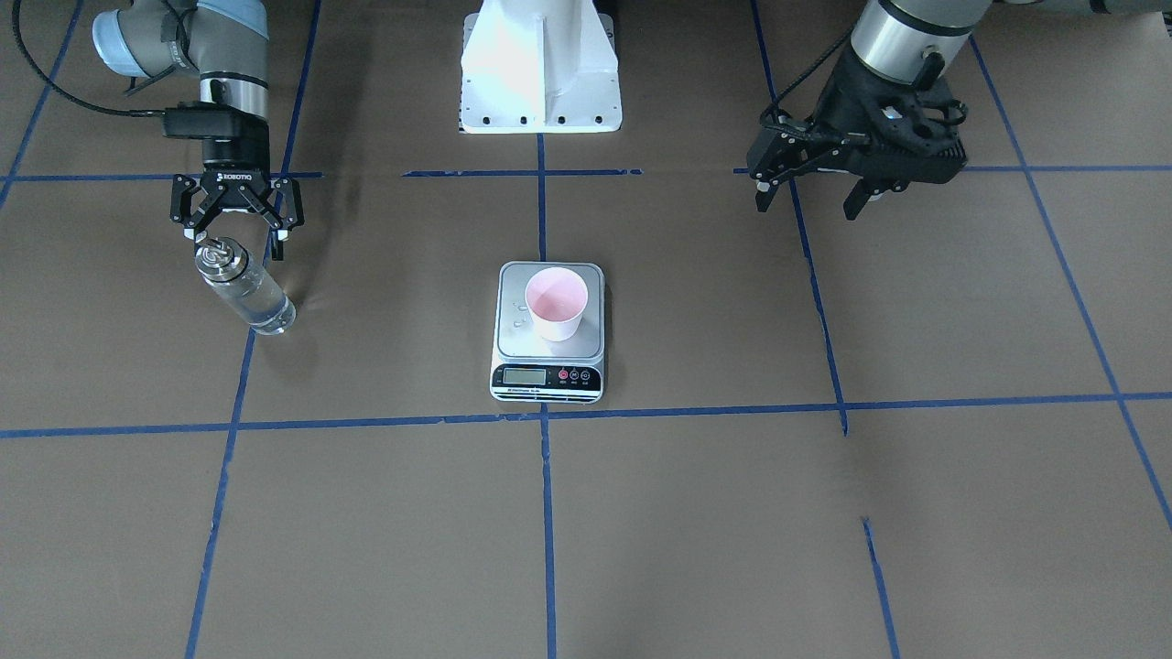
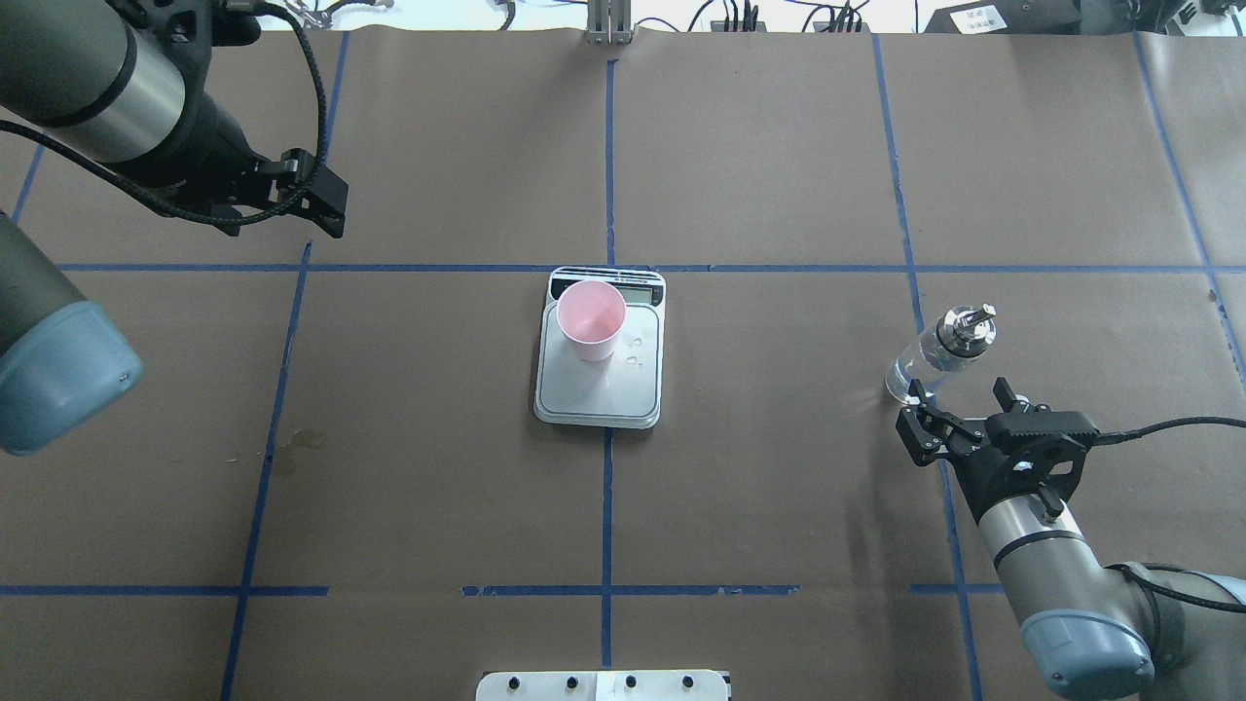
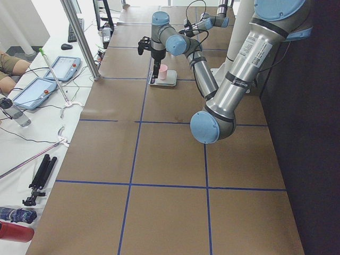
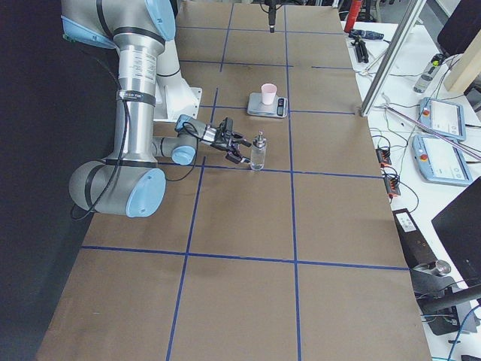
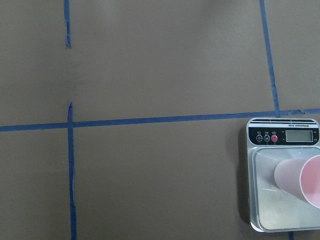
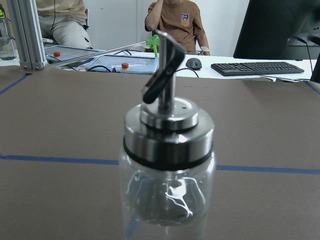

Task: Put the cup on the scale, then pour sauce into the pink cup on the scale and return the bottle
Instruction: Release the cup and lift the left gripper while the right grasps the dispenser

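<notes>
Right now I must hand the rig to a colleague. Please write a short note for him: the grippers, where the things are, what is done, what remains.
Left gripper: open, empty, far to the robot's left of the scale.
Right gripper: open, close to the bottle, which stands upright on the table. I cannot tell if the fingers flank it.
Cup: upright on the scale's platform.
Done: cup placed. There are drops beside the cup, but pouring has not happened yet; the cup's fill is unclear.
Left: close the right gripper on the bottle, pour into the cup, then return the bottle.
</notes>
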Controlling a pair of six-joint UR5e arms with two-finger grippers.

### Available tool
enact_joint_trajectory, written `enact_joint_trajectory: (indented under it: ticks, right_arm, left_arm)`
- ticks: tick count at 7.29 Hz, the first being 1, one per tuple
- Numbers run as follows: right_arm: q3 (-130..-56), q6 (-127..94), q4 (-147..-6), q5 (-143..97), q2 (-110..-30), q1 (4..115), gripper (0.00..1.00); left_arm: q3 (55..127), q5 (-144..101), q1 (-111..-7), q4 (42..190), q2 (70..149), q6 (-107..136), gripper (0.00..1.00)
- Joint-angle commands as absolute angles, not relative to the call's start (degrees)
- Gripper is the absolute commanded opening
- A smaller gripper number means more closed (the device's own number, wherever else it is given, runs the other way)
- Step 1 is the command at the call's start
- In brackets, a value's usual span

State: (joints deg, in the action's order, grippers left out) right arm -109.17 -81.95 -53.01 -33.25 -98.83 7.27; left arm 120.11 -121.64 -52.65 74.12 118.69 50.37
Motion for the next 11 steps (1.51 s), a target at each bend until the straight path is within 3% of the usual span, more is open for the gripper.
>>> enact_joint_trajectory:
  ticks: [1,11]
  right_arm:
    - [-107.76,-80.26,-53.0,-33.14,-97.29,7.38,1.0]
    - [-105.21,-76.11,-53.0,-33.22,-93.87,10.55,1.0]
  left_arm:
    - [120.67,-121.64,-53.88,73.92,117.34,48.45,1.0]
    - [122.08,-121.64,-54.4,71.46,117.6,48.08,1.0]
